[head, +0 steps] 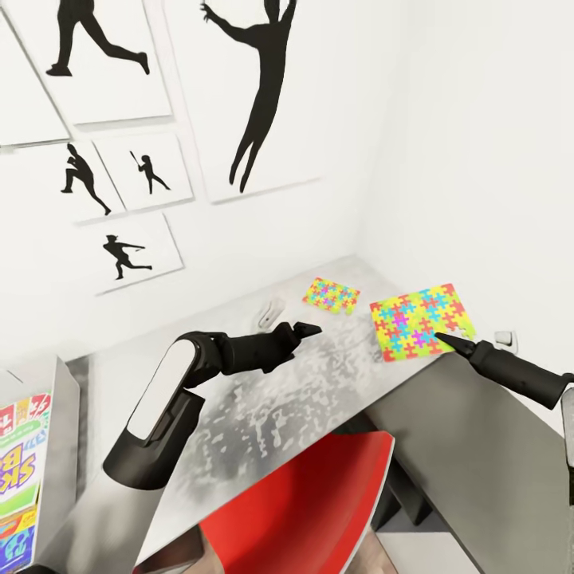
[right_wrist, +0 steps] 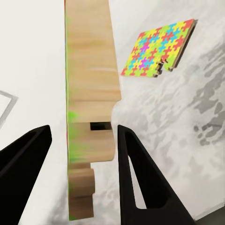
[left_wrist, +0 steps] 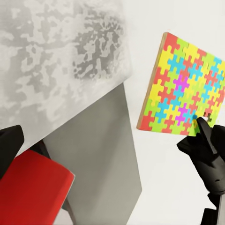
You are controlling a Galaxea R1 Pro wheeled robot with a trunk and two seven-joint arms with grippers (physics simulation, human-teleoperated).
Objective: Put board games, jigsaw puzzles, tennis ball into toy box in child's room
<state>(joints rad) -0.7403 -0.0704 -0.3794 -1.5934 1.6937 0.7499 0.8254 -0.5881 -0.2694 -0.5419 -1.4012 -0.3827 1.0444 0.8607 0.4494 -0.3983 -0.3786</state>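
My right gripper (head: 443, 340) is shut on the near edge of a large jigsaw puzzle (head: 418, 320), holding it at the table's (head: 263, 399) right end. In the right wrist view the puzzle's wooden edge (right_wrist: 91, 93) stands between the two fingers. The left wrist view shows the same puzzle (left_wrist: 183, 89) in the air beside the table end. A smaller jigsaw puzzle (head: 331, 295) lies flat near the wall. My left gripper (head: 308, 328) hovers open over the table, left of both puzzles. The toy box (head: 60, 414) stands at far left with the Skip-Bo board game (head: 20, 470) inside. The tennis ball is out of view.
A red chair (head: 311, 502) is pushed in under the table's front edge, below my left arm. A small white object (head: 271, 312) lies by the back wall. White walls with silhouette posters close in the back and right sides. A wall socket (head: 504, 339) sits behind my right gripper.
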